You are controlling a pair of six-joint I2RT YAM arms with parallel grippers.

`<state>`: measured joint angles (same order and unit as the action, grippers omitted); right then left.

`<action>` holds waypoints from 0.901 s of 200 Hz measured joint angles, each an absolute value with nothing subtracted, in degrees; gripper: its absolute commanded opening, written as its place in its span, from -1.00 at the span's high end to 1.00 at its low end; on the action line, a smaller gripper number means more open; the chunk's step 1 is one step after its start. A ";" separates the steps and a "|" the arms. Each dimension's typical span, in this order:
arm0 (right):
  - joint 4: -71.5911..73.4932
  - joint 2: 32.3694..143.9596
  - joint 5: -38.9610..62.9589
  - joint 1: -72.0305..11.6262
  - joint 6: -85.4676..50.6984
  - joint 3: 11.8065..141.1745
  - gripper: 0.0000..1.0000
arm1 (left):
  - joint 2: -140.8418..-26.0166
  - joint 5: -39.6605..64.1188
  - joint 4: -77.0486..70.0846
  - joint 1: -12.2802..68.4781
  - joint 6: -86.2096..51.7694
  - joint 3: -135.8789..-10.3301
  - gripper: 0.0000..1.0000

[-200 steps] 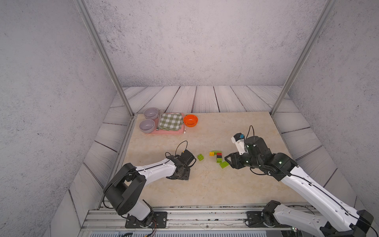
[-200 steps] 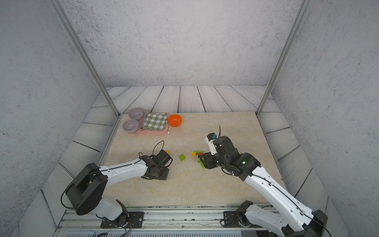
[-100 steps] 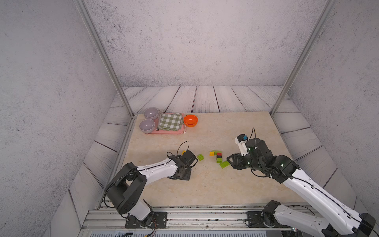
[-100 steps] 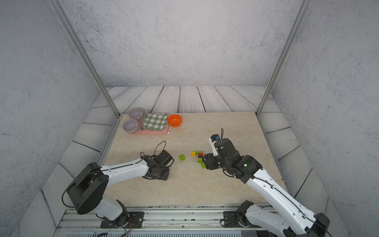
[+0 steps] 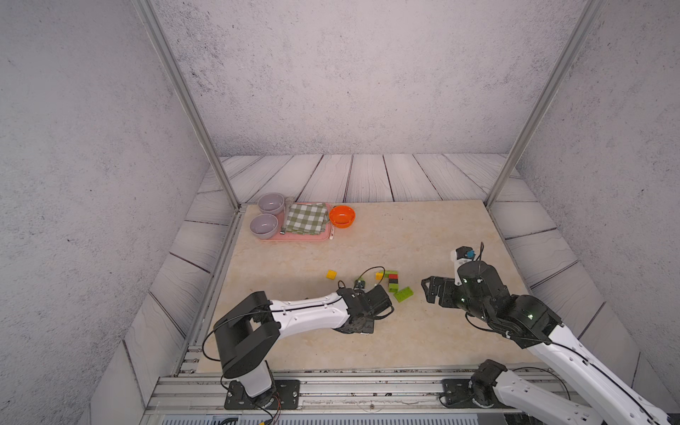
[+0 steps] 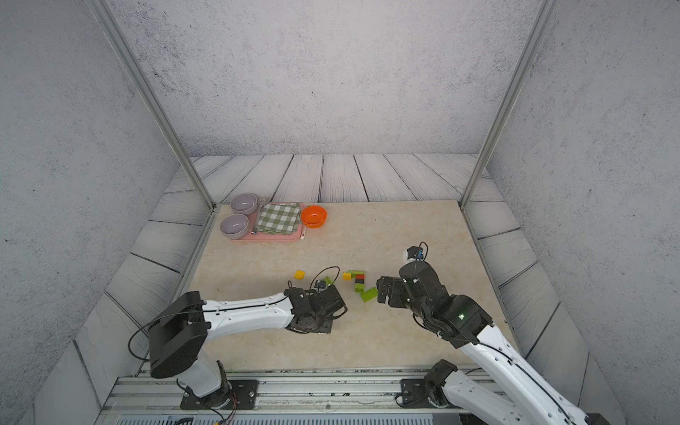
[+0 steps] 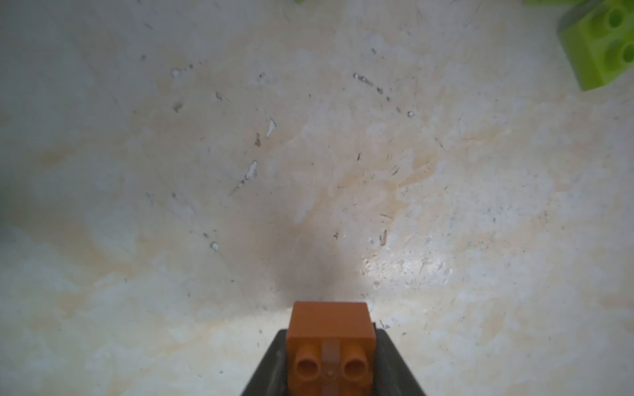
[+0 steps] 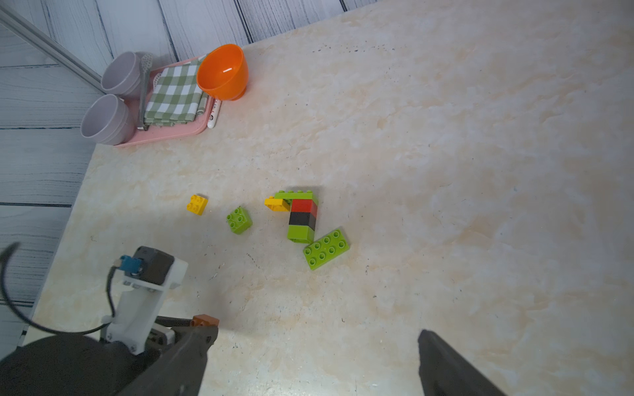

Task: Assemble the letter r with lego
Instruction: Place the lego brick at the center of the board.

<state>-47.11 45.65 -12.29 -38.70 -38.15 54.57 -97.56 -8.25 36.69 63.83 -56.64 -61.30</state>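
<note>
The left end effector (image 7: pixel 329 358) has clamped shut on an orange brick (image 7: pixel 329 325) and swung in toward the middle of the counter (image 5: pixel 404 235). The right end effector (image 5: pixel 426 291) has sprung wide and backed off, empty. It leaves the long lime brick (image 8: pixel 326 249) flat and askew at the foot of the column (image 8: pixel 302 219) of lime, red, black and lime, touching or nearly so. One piece looks delivered but crooked, and the next is probably on its way. A yellow brick (image 8: pixel 197 204) and a small lime brick (image 8: pixel 239 220) lie loose left of centre in the right wrist view.

The counter is scuffed beige marble-look. Grey walls (image 5: pixel 349 73), pale planks (image 5: pixel 368 176) and metal posts (image 5: pixel 176 92) enclose it. A tray (image 5: pixel 294 238) with bowls (image 5: pixel 264 224) sits at its upper left in both top views.
</note>
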 measured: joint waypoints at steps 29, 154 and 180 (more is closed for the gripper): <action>-49.36 45.47 -12.84 -38.70 -37.10 54.68 -0.98 | -102.91 -8.19 37.76 64.45 -58.15 -66.26 1.00; -50.83 45.15 -13.54 -38.70 -36.88 54.65 -0.98 | -106.13 -4.10 36.38 64.53 -58.98 -67.29 0.33; -50.83 45.08 -13.67 -38.70 -37.06 54.65 -0.98 | -106.06 -4.12 35.79 64.53 -59.07 -67.00 -0.12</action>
